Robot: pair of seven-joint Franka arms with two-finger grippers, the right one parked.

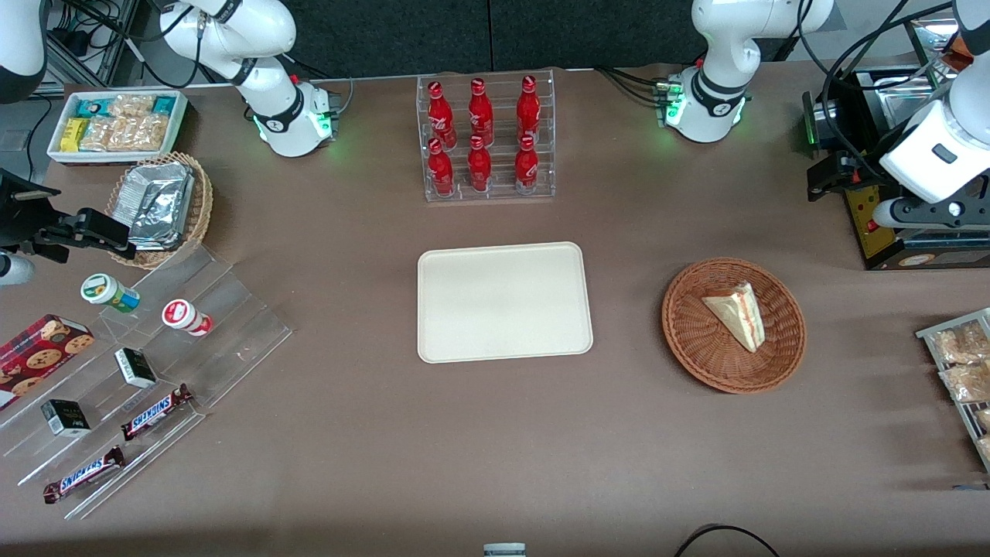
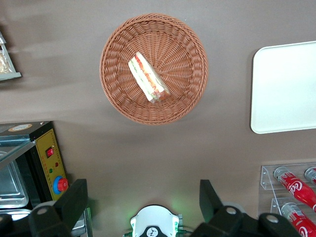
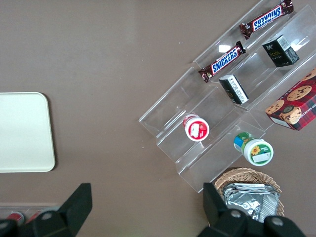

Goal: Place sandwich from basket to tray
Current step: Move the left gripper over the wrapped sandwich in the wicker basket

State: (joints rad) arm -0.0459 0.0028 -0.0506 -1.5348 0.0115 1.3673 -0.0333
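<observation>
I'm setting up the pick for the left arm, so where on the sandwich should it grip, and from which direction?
Probably from straight above, closing across the wedge's two broad bread faces near its thick middle. The sandwich lies alone in the shallow basket with its striped cut edge up, so nothing blocks a descent. The gripper hangs open, high above the table beside the basket.

A robotics lab, dressed up as a little snack counter. Two white arm bases [image 1: 294, 116] with green lights sit bolted to a brown table [image 1: 495, 449], black cables [image 1: 851, 46] trailing off its edge. The working arm's gripper [image 2: 142, 190] hangs high over its end of the table, fingers spread wide. The goods look like shop stock: cola bottles [image 1: 483, 139] in a clear rack, Snickers bars [image 1: 157, 411] on acrylic steps [image 1: 232, 309], a cookie box [image 1: 39, 352], a white bin [image 1: 116, 124] of packets
</observation>
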